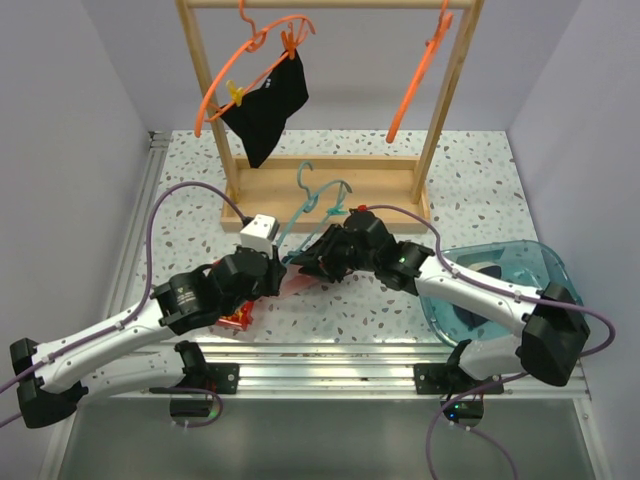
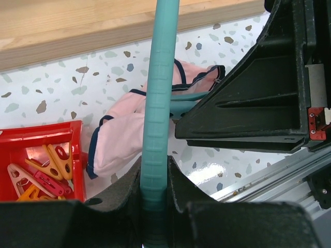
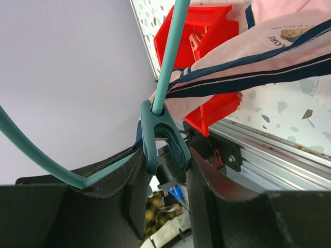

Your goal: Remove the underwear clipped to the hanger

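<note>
Clip (image 3: 161,135) could slip above the middle of the desk.
The left gripper (image 2: 154,206) clamps the teal hanger (image 2: 160,103); the right gripper (image 3: 164,173) pinches the clip on the pink briefs (image 2: 120,140). An off-centre squeeze may leave fabric caught.

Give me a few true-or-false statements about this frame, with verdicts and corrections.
1. The left gripper is shut on the teal hanger. True.
2. The black underwear lies in the red bin. False: it hangs up on the wooden rack.
3. The right gripper has a teal clip between its fingers. True.
4. The red bin is empty. False: it holds clips.
</note>
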Robot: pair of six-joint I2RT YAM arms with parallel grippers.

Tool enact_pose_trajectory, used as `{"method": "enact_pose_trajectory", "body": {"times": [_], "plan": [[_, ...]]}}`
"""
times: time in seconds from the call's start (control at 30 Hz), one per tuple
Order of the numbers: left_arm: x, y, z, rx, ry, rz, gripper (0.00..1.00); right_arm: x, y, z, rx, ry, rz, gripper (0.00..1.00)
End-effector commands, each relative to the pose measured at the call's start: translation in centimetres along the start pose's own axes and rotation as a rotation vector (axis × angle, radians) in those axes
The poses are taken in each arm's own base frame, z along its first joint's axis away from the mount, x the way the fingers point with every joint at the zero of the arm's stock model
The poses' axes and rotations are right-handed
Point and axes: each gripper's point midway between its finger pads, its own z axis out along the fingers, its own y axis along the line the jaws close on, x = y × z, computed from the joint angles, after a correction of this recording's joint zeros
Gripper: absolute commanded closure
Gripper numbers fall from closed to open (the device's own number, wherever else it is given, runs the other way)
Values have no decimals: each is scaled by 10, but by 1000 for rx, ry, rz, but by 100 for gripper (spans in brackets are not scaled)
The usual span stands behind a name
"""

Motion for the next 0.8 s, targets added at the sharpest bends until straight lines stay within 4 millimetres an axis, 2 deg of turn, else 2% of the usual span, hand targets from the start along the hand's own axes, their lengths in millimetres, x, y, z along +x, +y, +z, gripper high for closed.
{"method": "enact_pose_trajectory", "body": {"times": [0.0, 0.1, 0.13, 0.2, 0.23, 0.3, 0.33, 0.5, 0.53, 0.63, 0.73, 0.77], "plan": [[-19, -3, -5, 9, -75, -61, 100, -7, 16, -12, -86, -41, -15, 100], [-16, 1, -6, -6, -71, -66, 100, -6, 29, -27, -155, -53, -61, 100], [-16, 2, -6, -11, -69, -65, 100, -5, 26, -30, -163, -56, -70, 100], [-15, 4, -6, -21, -68, -66, 100, -4, 36, -47, -227, -66, -98, 100], [-15, 4, -5, -25, -68, -65, 100, -4, 30, -48, -226, -63, -103, 100], [-15, 6, -4, -34, -70, -63, 100, -2, 30, -57, -255, -51, -116, 100], [-15, 6, -4, -37, -71, -63, 100, 2, 23, -57, -247, -28, -116, 100], [-21, 11, -6, -65, -88, -58, 100, 16, 10, -72, -259, 30, -162, 100], [-22, 10, -6, -64, -89, -59, 100, 16, 1, -70, -241, 33, -156, 100], [-23, 9, -5, -66, -88, -58, 100, 15, -7, -69, -238, 40, -142, 100], [-29, 10, -5, -80, -106, -65, 100, 28, 4, -71, -277, 112, -192, 100], [-36, 8, -7, -77, -119, -67, 100, 35, 0, -73, -267, 144, -228, 100]]}}
